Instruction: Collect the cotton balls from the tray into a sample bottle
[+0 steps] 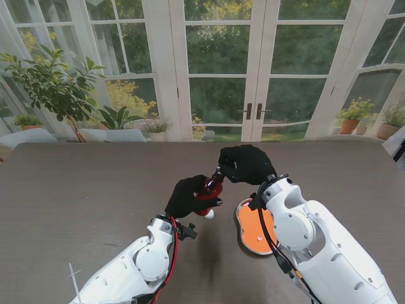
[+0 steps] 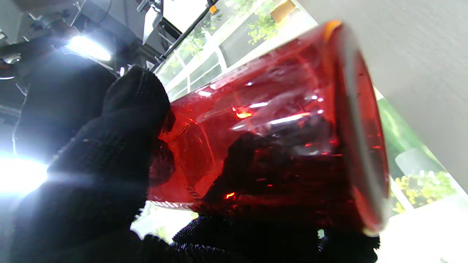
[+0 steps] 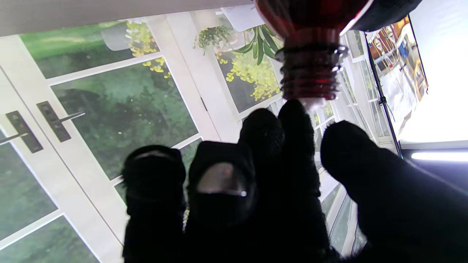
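Note:
My left hand [image 1: 186,196] is shut on a red see-through sample bottle [image 1: 212,185], held tilted above the table with its neck towards my right hand [image 1: 245,163]. In the left wrist view the bottle [image 2: 278,120] fills the frame between black-gloved fingers [image 2: 120,146]. The right wrist view shows the bottle's threaded neck [image 3: 309,73] with a white cotton ball [image 3: 313,105] at its mouth, touched by a right fingertip [image 3: 296,117]. The orange round tray [image 1: 250,231] lies on the table beside my right forearm, partly hidden by it.
A small white thing [image 1: 209,214] shows just under the bottle; I cannot tell what it is. A tiny white speck [image 1: 259,237] lies on the tray. Glass doors and potted plants [image 1: 57,88] stand beyond the brown table's far edge.

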### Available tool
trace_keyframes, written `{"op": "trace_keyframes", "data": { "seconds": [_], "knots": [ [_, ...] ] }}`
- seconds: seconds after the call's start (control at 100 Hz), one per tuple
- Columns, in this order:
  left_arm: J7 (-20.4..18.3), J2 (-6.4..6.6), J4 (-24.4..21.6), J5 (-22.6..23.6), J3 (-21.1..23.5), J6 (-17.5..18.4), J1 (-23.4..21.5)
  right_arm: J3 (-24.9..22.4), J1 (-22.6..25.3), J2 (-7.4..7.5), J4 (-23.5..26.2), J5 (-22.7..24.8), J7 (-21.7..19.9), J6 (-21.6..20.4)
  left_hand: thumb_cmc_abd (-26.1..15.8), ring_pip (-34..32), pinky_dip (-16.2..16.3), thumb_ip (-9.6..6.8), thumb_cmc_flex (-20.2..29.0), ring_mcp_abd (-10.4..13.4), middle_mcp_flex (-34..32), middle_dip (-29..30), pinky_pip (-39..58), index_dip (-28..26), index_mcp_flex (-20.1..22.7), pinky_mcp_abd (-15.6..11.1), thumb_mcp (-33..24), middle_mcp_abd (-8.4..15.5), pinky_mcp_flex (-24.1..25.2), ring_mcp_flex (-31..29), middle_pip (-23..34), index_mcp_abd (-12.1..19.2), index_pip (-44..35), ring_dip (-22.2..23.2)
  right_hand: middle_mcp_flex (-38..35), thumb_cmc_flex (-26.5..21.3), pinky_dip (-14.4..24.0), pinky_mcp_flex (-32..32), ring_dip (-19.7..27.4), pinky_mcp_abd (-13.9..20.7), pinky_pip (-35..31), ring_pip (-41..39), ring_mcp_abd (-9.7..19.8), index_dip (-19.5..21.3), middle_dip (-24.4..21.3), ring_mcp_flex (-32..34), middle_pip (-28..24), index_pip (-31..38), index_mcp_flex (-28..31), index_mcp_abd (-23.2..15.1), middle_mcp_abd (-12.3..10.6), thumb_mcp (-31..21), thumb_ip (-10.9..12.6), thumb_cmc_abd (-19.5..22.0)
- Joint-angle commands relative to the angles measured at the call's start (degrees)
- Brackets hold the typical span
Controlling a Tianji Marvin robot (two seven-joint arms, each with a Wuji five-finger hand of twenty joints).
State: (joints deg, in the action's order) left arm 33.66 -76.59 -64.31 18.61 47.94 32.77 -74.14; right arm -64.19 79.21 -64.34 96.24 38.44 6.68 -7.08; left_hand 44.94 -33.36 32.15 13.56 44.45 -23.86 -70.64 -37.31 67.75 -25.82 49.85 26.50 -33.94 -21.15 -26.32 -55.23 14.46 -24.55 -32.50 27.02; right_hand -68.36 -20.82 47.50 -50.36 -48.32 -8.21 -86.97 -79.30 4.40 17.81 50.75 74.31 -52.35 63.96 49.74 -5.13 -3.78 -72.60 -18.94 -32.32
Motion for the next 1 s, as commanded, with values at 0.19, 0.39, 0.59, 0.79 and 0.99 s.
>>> {"op": "trace_keyframes", "data": {
  "seconds": [0.19,0.39,0.59,0.79,0.99],
  "knots": [
    [-0.1,-0.63,0.0,0.4,0.0,0.2,0.1,-0.2,0.2,-0.17,-0.4,-0.3,-0.8,0.1,-7.4,0.2,-0.6,-4.19,14.7,2.9,-6.1,-1.4,-0.6,-0.1,9.4,-4.6,-17.2,10.2,0.6,-1.5,1.0,18.5,-16.8,0.2,-0.9,2.7,1.1,-0.4,-0.5,-1.2,-3.3,-2.4,-0.3,-1.4,-0.4,1.3,-0.8,-2.3,-1.2,2.8,0.7,-0.7,-0.4,2.3],
    [0.2,-0.79,0.2,0.3,0.0,0.3,0.2,0.2,0.1,-0.18,-0.8,-1.1,-1.2,-0.5,-7.6,0.2,-0.7,-4.08,14.6,2.8,-6.0,-1.5,-0.6,0.0,9.2,-4.6,-16.9,10.1,0.7,-1.5,0.9,18.3,-17.0,0.3,-1.2,1.8,1.0,-0.5,-0.5,-1.1,-3.3,-2.4,-0.2,-1.0,-0.5,1.3,-0.6,-2.1,-0.9,2.8,0.8,-0.9,-0.5,1.4],
    [1.1,-1.22,0.5,0.0,-0.1,0.1,0.3,0.5,0.1,-0.27,-0.9,-1.5,-0.9,-1.1,-7.7,0.1,-0.7,-4.0,14.6,2.7,-6.0,-1.5,-0.4,-0.1,9.0,-4.6,-16.7,9.9,0.7,-1.5,0.9,17.9,-17.1,0.3,-1.3,-0.9,0.8,-0.6,-0.5,-1.0,-3.1,-2.2,0.3,-1.5,0.2,1.3,-0.6,0.9,-1.7,1.5,0.4,-3.5,-1.7,-5.5],
    [1.9,-1.67,0.5,-0.8,0.0,-0.3,0.3,0.3,0.0,-0.18,-0.9,-0.9,-0.8,-1.9,-7.5,0.0,-0.7,-3.97,14.7,2.6,-6.2,-1.5,-0.3,-0.1,9.0,-4.5,-16.8,9.8,0.5,-1.6,0.9,17.7,-17.1,0.3,0.2,-4.7,0.6,-0.4,-0.2,-0.4,-2.7,-1.3,1.8,0.3,1.8,1.4,-0.4,4.1,-3.5,-0.7,-1.0,-8.7,-1.5,-15.1],
    [2.1,-1.8,0.6,-1.2,0.0,-0.3,0.3,0.5,-0.3,-0.34,-1.0,0.6,0.9,-2.1,-7.5,0.0,-0.7,-3.94,14.6,2.6,-6.2,-1.5,-0.3,-0.2,9.0,-4.6,-16.8,9.8,0.5,-1.6,0.9,17.9,-17.1,0.3,1.4,-7.4,0.6,-0.5,0.0,-0.1,-2.7,-0.8,2.8,2.8,1.1,1.4,-0.1,8.2,-4.3,-3.0,-1.0,-7.9,-2.5,-20.9]
  ]
}}
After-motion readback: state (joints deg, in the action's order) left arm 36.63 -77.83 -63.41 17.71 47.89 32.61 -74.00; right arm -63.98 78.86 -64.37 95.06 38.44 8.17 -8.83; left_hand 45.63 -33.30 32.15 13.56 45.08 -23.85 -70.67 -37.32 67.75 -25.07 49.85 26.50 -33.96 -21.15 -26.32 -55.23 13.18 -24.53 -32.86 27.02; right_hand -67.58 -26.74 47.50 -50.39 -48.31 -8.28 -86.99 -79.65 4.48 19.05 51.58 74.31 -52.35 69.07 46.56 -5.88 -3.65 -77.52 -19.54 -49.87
